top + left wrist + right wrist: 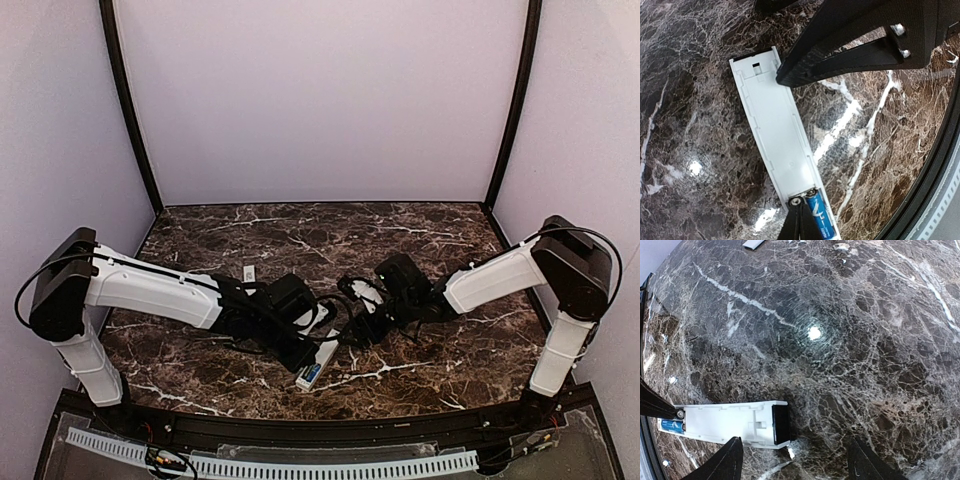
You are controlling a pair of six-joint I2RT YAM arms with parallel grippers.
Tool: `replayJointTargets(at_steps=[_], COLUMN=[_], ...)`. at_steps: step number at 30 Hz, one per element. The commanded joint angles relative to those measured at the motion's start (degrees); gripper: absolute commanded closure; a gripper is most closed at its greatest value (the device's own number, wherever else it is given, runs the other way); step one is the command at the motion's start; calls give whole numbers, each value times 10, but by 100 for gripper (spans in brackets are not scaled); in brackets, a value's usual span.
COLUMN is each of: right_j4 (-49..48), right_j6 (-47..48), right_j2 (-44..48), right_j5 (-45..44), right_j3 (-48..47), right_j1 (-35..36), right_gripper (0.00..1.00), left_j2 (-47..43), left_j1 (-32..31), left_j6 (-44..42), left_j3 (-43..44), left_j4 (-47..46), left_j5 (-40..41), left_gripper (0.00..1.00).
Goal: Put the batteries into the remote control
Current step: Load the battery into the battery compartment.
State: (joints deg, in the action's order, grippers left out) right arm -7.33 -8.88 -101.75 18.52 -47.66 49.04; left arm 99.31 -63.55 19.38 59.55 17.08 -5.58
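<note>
The remote control (775, 125) lies back-up on the marble with its cover off; it also shows near the front edge (320, 358). One blue battery (819, 216) sits in the right slot of its compartment. My left gripper (799, 220) is shut, its tips over the left slot. There the metal end of a second cell (795, 201) shows; the rest is hidden under the fingers. My right gripper (795, 465) stands open over the remote's (725, 422) dark end (780, 422), touching nothing. The blue battery (671, 426) is at the remote's near end.
A small white piece (249, 273) lies on the marble behind the left arm, also at the top of the right wrist view (752, 244). The table's black front rim (935, 165) runs close to the remote. The two grippers (305, 350) (362, 320) are near each other.
</note>
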Motion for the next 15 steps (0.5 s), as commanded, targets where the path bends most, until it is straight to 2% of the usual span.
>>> replayJointTargets(at_steps=[1, 10, 15], right_j4=[-13, -17, -19], right_j6=[2, -7, -17], right_j2=[-10, -6, 10], right_j5=[-2, -3, 2], right_j3=[7, 12, 14], right_j1=[4, 3, -5], right_gripper=[30, 29, 25], left_j2=[14, 41, 42], left_j1=[-6, -14, -15], left_j6=[5, 8, 5], left_j3=[-18, -14, -15], left_j4=[40, 76, 90], left_j5=[-19, -8, -3], left_gripper=[98, 98, 98])
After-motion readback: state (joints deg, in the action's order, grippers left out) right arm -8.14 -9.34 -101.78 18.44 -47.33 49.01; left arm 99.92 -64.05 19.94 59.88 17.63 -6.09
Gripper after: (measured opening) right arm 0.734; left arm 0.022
